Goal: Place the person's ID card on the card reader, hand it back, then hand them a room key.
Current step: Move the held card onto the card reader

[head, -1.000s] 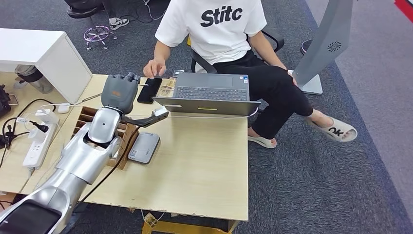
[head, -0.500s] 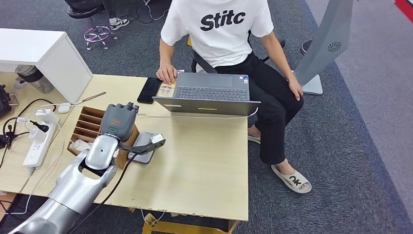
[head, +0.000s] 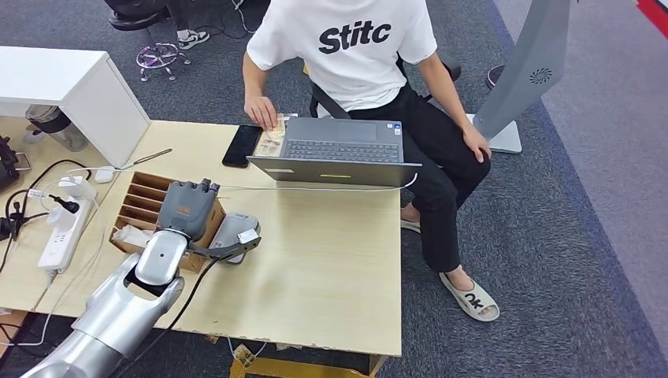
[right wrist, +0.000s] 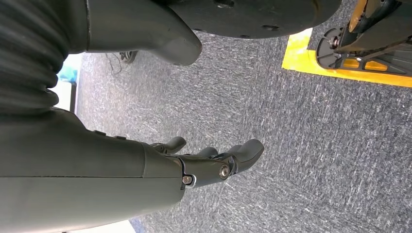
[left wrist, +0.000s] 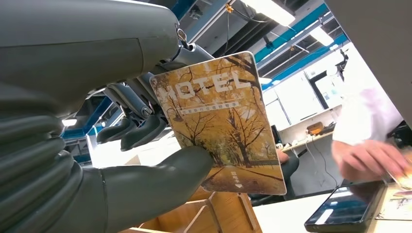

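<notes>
My left hand (head: 187, 209) hovers above the wooden card organizer (head: 146, 197), by the grey card reader (head: 233, 227). It pinches a room key card (left wrist: 223, 121) between thumb and fingers; the card is printed with autumn trees and the word MOTEL. From the head view that card (head: 248, 235) is hidden by the hand. The person (head: 354, 47) sits across the table, one hand (head: 260, 110) on some cards (head: 273, 134) beside the laptop. My right hand (right wrist: 209, 162) hangs over grey carpet, fingers apart, holding nothing.
An open laptop (head: 339, 150) stands at the table's far edge, with a black phone (head: 241, 146) to its left. A power strip (head: 63, 228) with cables lies at the left, and a white box (head: 71, 87) behind it. A grey stand (head: 528, 71) rises at the right.
My left hand has drawn back from near the phone to above the organizer and reader, with the card in it. The person's hand moved from the phone to the cards by the laptop.
</notes>
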